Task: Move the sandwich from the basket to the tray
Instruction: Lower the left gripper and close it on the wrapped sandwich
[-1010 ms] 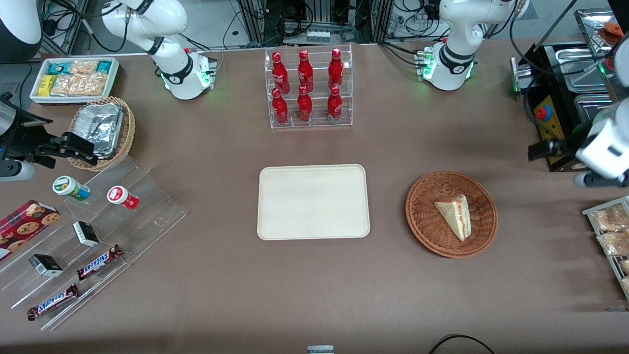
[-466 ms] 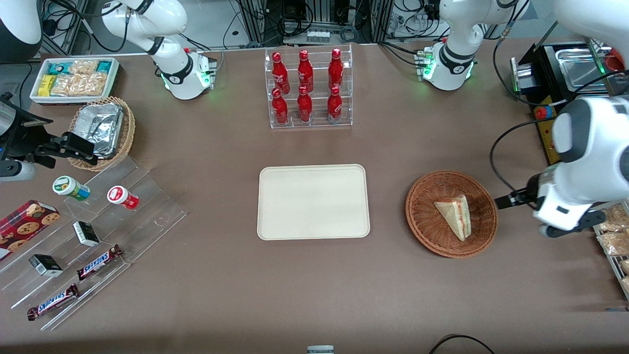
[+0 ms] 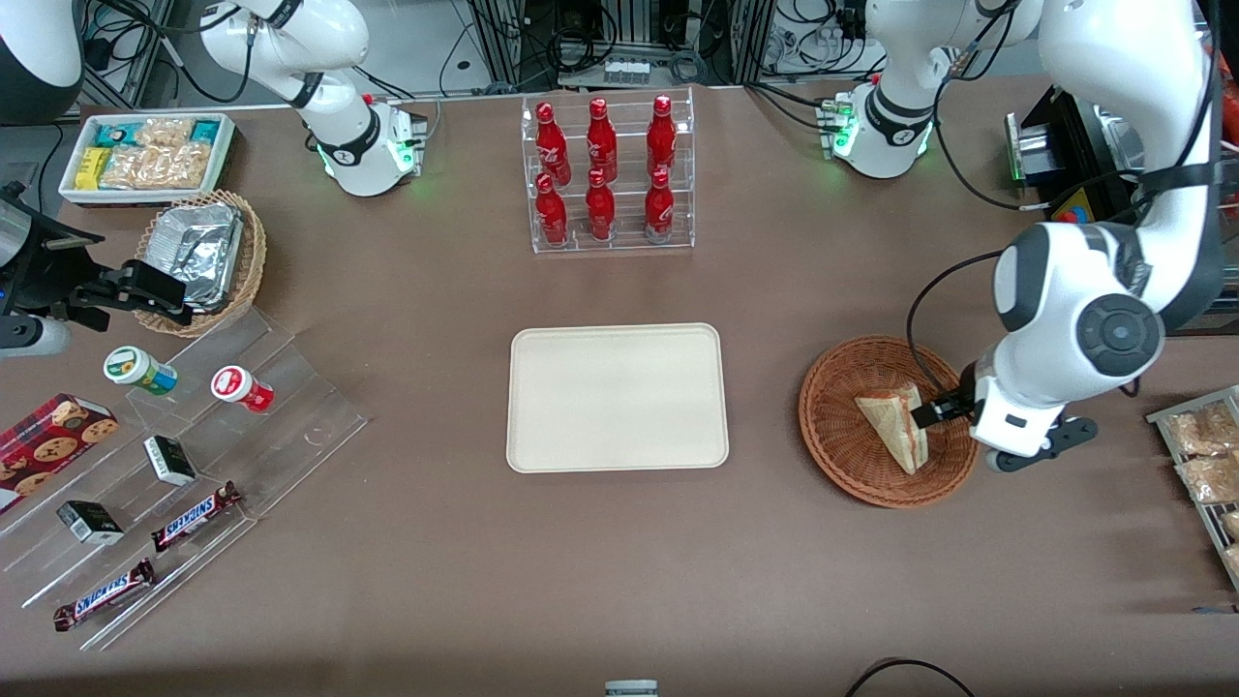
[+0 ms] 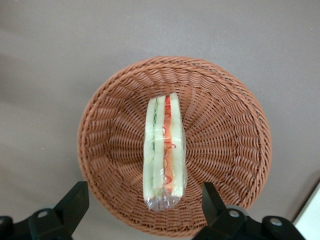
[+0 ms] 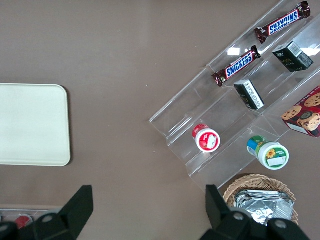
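Over the last second the left arm has swung in from the working arm's end of the desk [image 3: 774, 542], and its claw [image 4: 142, 202] now hangs over the basket [image 3: 837, 455], at the rim toward that same end. In the wrist view the fingers [image 4: 72, 202] stand wide apart, astride the nearer tip of the sandwich [image 3: 895, 424] and holding nothing. The sandwich has not stirred: it lies in the middle of the basket, edge up, its green, yellow and red layers showing through the clear wrap. So the approach looks nearly done and the descent and grasp come next. The tray [image 3: 617, 397] sits bare, well apart from the basket toward the parked arm's end.

Readable writing is scarce: two bars [image 3: 194, 516] on the clear stepped rack [image 3: 319, 426], toward the parked arm's end from the tray, say SNICKERS. The red bottles [image 3: 600, 174], farther from the camera than the tray, carry white script too small to read.
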{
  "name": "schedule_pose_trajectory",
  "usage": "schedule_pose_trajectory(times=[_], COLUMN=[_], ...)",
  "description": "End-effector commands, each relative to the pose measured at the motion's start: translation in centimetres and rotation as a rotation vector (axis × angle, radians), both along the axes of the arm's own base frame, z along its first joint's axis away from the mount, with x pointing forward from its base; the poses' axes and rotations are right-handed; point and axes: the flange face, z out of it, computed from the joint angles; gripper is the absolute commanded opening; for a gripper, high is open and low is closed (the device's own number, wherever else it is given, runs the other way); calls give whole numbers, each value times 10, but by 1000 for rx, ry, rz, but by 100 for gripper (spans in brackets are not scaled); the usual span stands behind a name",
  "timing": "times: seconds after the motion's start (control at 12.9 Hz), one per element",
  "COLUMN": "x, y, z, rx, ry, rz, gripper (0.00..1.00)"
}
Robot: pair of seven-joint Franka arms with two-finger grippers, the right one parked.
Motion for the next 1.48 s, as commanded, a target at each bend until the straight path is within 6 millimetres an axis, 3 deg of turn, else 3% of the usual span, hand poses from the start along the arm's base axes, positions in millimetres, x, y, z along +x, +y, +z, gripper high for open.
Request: schedule_pose_trajectory(times=[0.0, 0.39, 0.85, 1.17, 1.24, 1.32, 1.4], x=[-3, -15, -19, -28, -30, -32, -30], y=[-6, -10, -24, -20, -19, -19, -19], z=[-24, -62, -81, -87, -90, -91, -89], rx=[0, -6, 1, 13, 13, 14, 15], ry=[-35, -66, -53, -33, -27, -23, -30], rz=[6, 21, 29, 23, 25, 30, 54], gripper=[100, 100, 100, 99, 93, 66, 26])
